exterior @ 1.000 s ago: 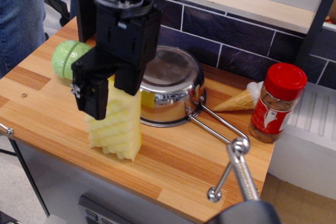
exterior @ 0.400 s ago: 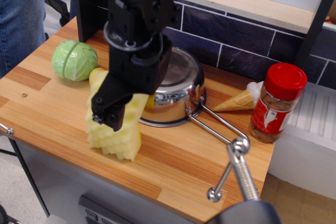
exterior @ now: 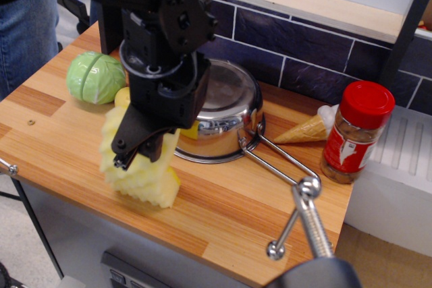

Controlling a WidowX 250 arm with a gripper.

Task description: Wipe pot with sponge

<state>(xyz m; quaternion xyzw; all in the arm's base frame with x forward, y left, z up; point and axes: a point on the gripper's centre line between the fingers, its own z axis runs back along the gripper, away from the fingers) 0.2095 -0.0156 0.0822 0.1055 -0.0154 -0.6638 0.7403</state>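
Note:
The pot [exterior: 226, 109] is a shiny steel saucepan in the middle of the wooden counter, its wire-loop handle [exterior: 280, 156] pointing right toward the front. The pale yellow wavy sponge [exterior: 138, 170] stands tilted just left and in front of the pot, its lower end close to the counter. My black gripper [exterior: 138, 150] comes down from above and is shut on the sponge's upper part, hiding it. The gripper is left of the pot's front wall, not over its opening.
A green cabbage-like ball [exterior: 95, 77] sits at the back left, with a small yellow ball [exterior: 122, 97] beside it. A toy ice cream cone [exterior: 309, 128] and a red-lidded spice jar [exterior: 356, 131] stand right of the pot. A metal clamp [exterior: 304, 207] sticks up at the front right edge.
The gripper has turned and shifted a little left and down with the sponge, which now tilts and leans to the left. The pot has not moved.

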